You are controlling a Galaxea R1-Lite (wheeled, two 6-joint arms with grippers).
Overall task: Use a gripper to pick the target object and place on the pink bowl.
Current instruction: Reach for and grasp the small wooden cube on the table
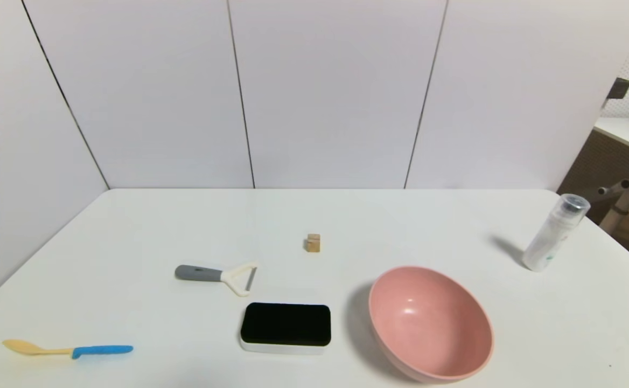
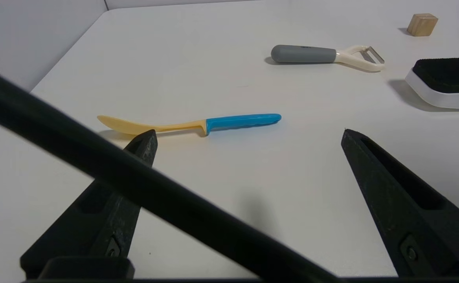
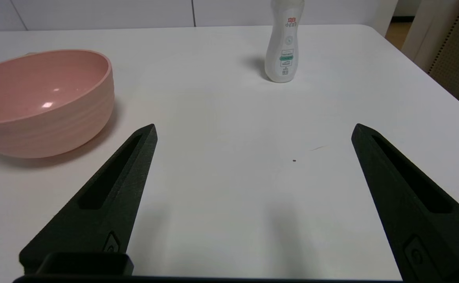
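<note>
We see the pink bowl (image 1: 431,325) sitting upright on the white table (image 1: 131,226) at the near right of the head view, and its salmon interior holds nothing, showing only a small highlight on the smooth inner wall. The wooden cube (image 1: 313,242) rests on the table farther back, near the middle, well apart from the bowl's rim and touching nothing. Between the two, nearer to us, lies the black-topped white block (image 1: 285,327), just left of the bowl, with the grey-handled peeler (image 1: 216,274) farther left and the yellow spoon with a blue handle (image 1: 67,349) lying at the near left edge. The other container, a white bottle with a clear cap (image 1: 555,233), stands upright at the far right, well apart from the bowl; we cannot tell what is inside it. Neither arm shows in the head view. In its own wrist view, the left gripper (image 2: 249,133) hangs above the table near the spoon, its fingers spread wide and grasping nothing. In its own wrist view, the right gripper (image 3: 253,129) hangs over bare table between the bowl and the bottle, likewise spread wide with nothing between its fingers.
</note>
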